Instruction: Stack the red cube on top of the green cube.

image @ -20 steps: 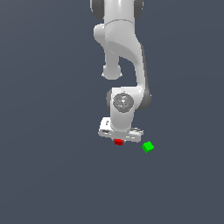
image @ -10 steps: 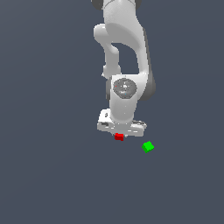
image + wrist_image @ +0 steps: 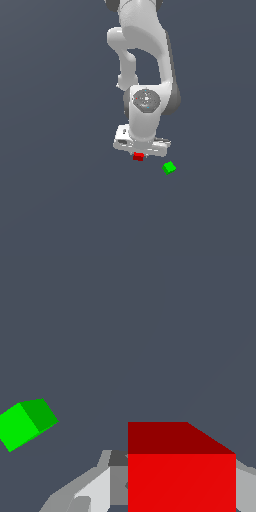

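Arm and small bright red cube (image 3: pixel 138 156) risen since half second ago. White gripper (image 3: pixel 139 153) closed on red cube, frame centre. Small bright green cube (image 3: pixel 169 168) apart, lower right of it. Plain grey floor (image 3: pixel 60 200) open all round.

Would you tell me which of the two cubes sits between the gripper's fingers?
The red cube does, directly under the gripper; the green cube lies apart, toward the exterior view's right.

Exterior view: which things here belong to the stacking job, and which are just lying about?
Belongs to the job:
- red cube, held at the claw
- green cube, lying apart from it

Lying about:
- nothing else shows
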